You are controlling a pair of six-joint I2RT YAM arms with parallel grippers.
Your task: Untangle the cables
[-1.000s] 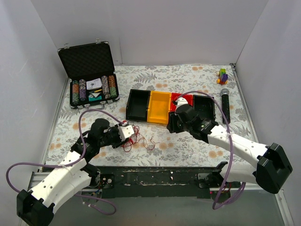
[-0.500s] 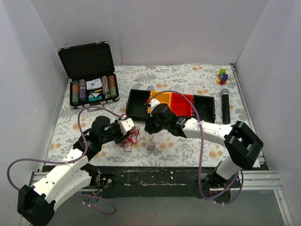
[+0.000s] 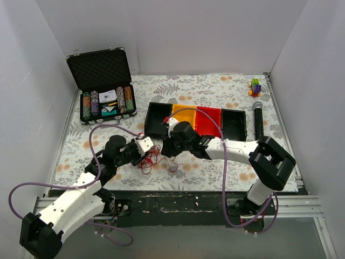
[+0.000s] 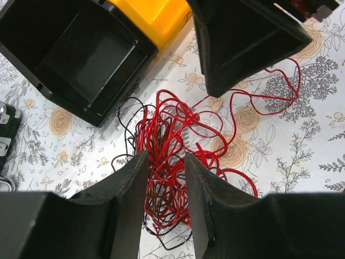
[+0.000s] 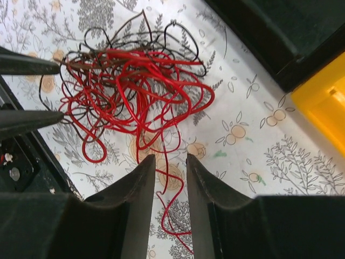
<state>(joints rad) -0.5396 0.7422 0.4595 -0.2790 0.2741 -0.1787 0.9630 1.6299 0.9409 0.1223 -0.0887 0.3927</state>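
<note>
Seen from above, the floral table (image 3: pixel 226 86) fills a white-walled booth. An open chip case (image 3: pixel 102 81) sits far left, a row of bins (image 3: pixel 235 124) crosses the middle, and a microphone (image 3: pixel 258 121) and small toy (image 3: pixel 254 87) lie by the right edge. Only this view shows both arms meeting just in front of the bins, the right one crossing over them.

The cables (image 4: pixel 167 135) lie as one red-and-dark tangle on the cloth, just near of the black bin (image 4: pixel 81 59) and between the two pincers.

The left wrist view shows the left pincer (image 4: pixel 166 159) with its fingers a narrow gap apart and the bundle running through. Whether they pinch it I cannot tell.

The right wrist view alone shows the right pincer (image 5: pixel 170 162) with its fingers apart and clamped on nothing. One red strand lies on the cloth in the gap.

From the left wrist, the right pincer's dark bulk hangs over the tangle's far edge and hides part of the yellow bin (image 4: pixel 156 16).

The bins wall the far side. Loose red loops stray onto bare cloth on the tangle's right.
</note>
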